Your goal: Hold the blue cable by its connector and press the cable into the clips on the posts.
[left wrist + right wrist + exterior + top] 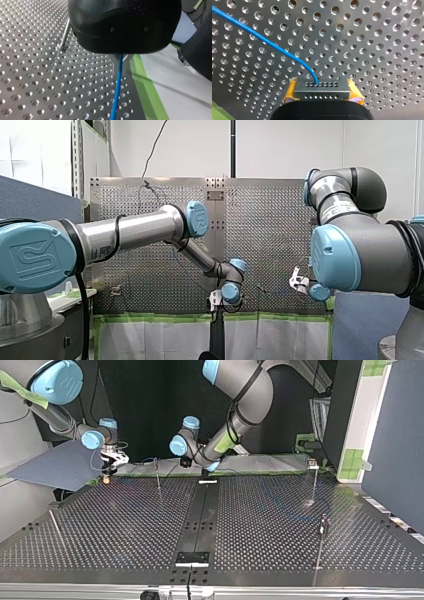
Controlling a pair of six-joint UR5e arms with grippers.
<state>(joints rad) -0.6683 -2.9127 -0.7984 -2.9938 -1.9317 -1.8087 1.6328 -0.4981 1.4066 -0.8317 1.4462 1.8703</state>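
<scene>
**Connector clamped, cable trailing toward the posts**

We are working over the perforated table, our right arm reaching low at the top view's left, our left arm stretching toward the middle. Our right gripper is facing the table and clamping the metal connector between its yellow pads. The blue cable is leaving the connector straight ahead of those jaws, then curving off sideways. Probably this same cable is running out beneath our left gripper, whose grip we cannot tell. A thin post is standing between the two grippers, so we are judging that the span between them is needing to come down onto it.
</scene>
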